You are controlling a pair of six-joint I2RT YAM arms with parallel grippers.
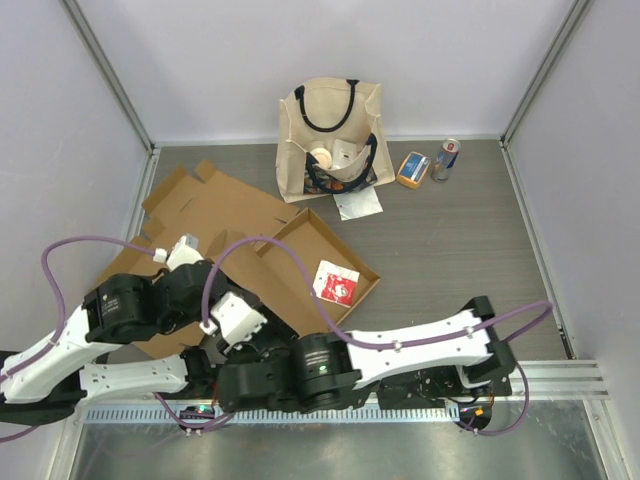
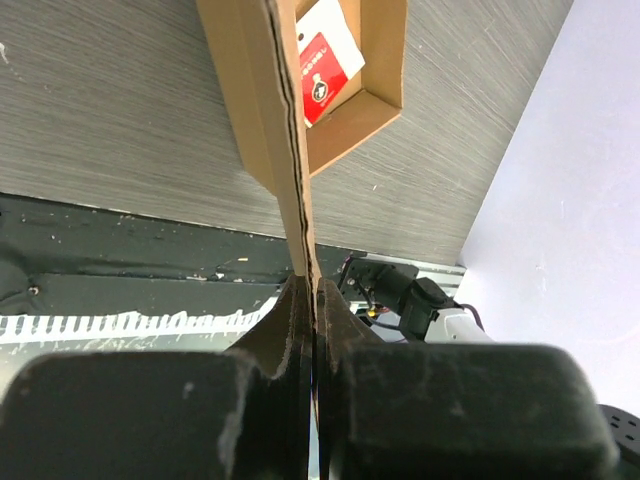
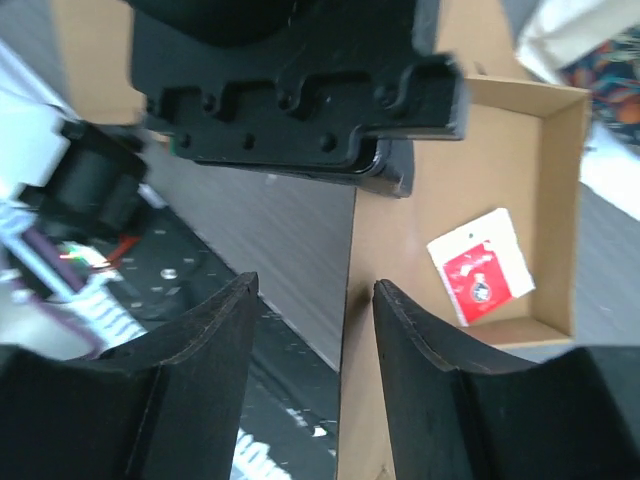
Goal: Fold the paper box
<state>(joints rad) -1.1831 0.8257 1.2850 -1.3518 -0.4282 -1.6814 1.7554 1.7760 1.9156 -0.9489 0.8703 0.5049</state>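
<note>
box (image 1: 305, 245) at centre of surface (image 1: 450, 250) | tray walls up, seemingly half done | panels at 10 o'clock flat, unfolded | left tool (image 2: 312, 300) pinches box wall | right tool (image 3: 312, 300) spread beside it

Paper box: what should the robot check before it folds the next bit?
1. Left jaws shut on the paper box wall: ok.
2. Right jaws open, wall edge seen between them: ok.
3. Red-and-white packet inside the tray, away from both jaws: ok.
4. Far lid flaps folded up: not ok, lying flat.
5. Tote bag clear of the box: cannot tell.
</note>
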